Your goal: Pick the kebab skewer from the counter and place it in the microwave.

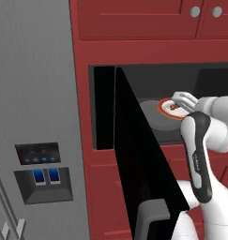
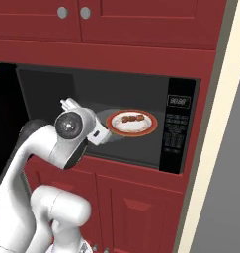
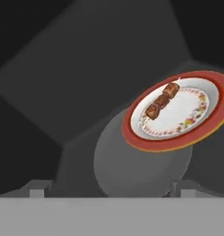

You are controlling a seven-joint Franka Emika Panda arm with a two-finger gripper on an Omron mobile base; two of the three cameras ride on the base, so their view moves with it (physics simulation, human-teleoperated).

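The kebab skewer (image 2: 132, 118) lies on a round plate (image 2: 147, 129) with a red rim and a white middle, and the plate sits on the grey turntable (image 1: 150, 115) inside the microwave (image 2: 178, 129), whose large black door (image 1: 141, 159) stands swung open at the left. The fingers (image 3: 37, 190) grasp nothing: in the hand view both light grey tips rise well apart at the bottom with bare turntable between them, so the gripper (image 3: 109, 189) is released. From there the skewer lies ahead and to the right, clear of both tips, its long axis running aslant from lower left to upper right across the far-left part of the plate. In the right base view the hand is in the mouth of the cavity, just left of the plate, and the stick runs nearly level, left to right. Judging by how things lie, the placing looks done, and what remains is probably to draw the arm back out toward the near side without brushing the plate rim or the door.
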